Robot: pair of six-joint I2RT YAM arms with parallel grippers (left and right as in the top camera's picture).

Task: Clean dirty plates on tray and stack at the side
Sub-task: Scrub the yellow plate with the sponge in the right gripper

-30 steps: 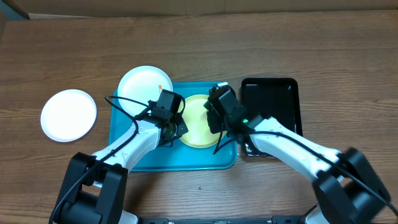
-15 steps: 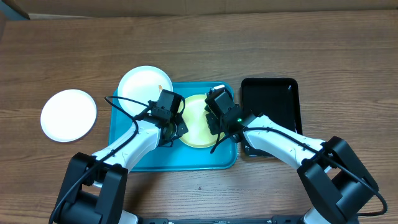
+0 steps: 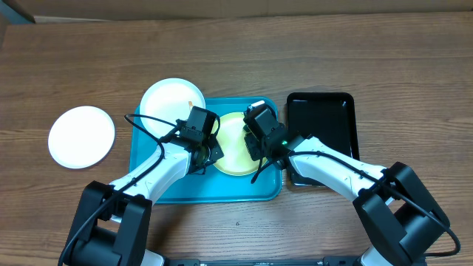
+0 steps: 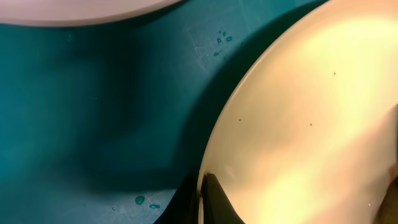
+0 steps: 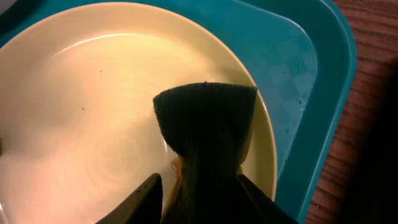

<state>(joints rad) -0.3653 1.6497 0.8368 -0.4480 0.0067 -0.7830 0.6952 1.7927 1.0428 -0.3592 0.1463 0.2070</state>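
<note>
Pinching the rim should suit this stiff, light, slick pale yellow-green round plate (image 3: 230,144); left tool (image 4: 202,193) is clamped there, right tool (image 5: 200,196) straddles a dark sponge (image 5: 205,124), grip unclear.

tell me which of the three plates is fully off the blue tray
The white plate at far left, alone on the table. The other white plate overlaps the tray's corner, and the pale yellow one lies inside it.
</note>
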